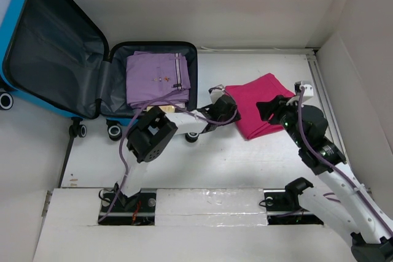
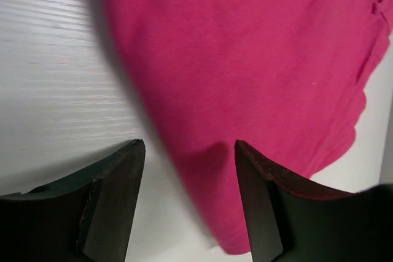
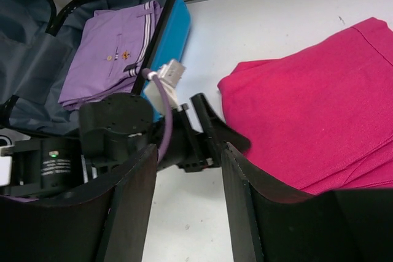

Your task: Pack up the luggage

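bright, even light – soft shadows (left wrist view slightly blurred).

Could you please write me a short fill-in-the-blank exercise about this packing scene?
1. The luggage lies ____, lining exposed.
2. The folded garment inside it is ____.
3. The left gripper hangs open over the edge of the ____ cloth.
Missing words: open; purple; pink.

Blue luggage (image 1: 37,87) open flat, far-left, purple garment (image 1: 157,78) inside.
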### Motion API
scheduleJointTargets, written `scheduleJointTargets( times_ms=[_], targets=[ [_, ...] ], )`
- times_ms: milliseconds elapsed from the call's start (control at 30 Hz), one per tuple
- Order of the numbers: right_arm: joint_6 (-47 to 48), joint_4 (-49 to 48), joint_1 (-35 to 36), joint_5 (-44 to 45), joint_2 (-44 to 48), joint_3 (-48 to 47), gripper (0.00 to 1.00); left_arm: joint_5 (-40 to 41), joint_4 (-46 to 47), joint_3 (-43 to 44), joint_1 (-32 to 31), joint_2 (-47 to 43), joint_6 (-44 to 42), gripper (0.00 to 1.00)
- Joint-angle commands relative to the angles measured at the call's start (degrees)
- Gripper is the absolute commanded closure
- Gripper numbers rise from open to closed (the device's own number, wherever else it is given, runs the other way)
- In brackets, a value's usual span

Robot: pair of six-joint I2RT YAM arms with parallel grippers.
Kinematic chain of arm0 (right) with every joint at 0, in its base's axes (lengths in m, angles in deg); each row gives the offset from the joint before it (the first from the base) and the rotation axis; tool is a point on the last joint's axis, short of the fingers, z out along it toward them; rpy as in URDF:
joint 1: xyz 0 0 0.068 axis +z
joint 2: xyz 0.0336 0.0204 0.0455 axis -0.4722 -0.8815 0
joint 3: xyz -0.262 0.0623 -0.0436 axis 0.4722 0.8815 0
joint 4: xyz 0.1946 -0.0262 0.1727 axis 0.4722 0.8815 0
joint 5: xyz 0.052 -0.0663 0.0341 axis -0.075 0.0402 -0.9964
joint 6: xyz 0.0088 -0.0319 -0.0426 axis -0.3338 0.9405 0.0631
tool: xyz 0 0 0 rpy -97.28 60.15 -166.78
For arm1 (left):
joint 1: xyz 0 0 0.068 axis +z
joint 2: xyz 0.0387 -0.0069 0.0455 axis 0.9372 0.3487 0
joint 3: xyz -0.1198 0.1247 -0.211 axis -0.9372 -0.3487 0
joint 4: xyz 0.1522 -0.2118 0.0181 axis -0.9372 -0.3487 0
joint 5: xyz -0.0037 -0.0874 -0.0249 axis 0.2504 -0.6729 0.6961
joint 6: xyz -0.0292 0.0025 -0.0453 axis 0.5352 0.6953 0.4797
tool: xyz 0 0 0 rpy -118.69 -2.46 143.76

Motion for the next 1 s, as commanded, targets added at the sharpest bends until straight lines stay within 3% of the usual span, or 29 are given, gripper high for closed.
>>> scheduleJointTargets(
  times_ms=[0,233,267,300,333,400,567,733,833,967],
  targets=[
    [-0.71,-3.35,-0.27,-0.79,0.69,0.29,0.48,-0.79,-1.88,5.30,-1.92,3.81,3.94,0.44],
    [-0.71,-1.68,-0.27,-0.26,3.59,0.29,0.48,1.05,1.10,7.08,-1.93,7.60,5.79,0.56],
    [-0.71,-1.68,-0.27,-0.78,4.28,-0.23,0.48,1.58,1.98,7.08,-1.93,7.60,5.79,0.63],
    [-0.71,-1.16,0.26,-0.79,4.29,-0.24,0.48,2.11,2.86,7.08,-1.23,7.60,3.62,0.79],
    [-0.71,-1.15,0.26,-0.79,4.81,-0.24,0.48,2.11,3.47,7.08,-1.23,7.60,2.81,0.88],
    [-0.71,-1.15,0.26,-1.31,4.82,-0.24,0.48,2.11,3.48,7.95,-0.35,7.60,0.35,1.00],
    [-0.71,-2.46,0.26,-0.61,4.29,1.16,0.48,0.53,-0.90,16.63,2.55,3.74,-10.97,1.00],
    [-1.32,-5.19,0.26,0.97,2.36,1.78,0.48,-1.39,-11.71,27.71,5.88,-0.31,-26.95,1.00],
    [-1.94,-10.89,0.26,1.50,0.70,3.01,0.48,-4.13,-20.47,36.15,9.75,-1.71,-32.07,1.00],
    [-1.94,-13.45,0.26,1.50,-2.11,3.54,0.48,-1.58,-27.10,39.77,15.37,-5.66,-38.76,1.00]
  ],
)
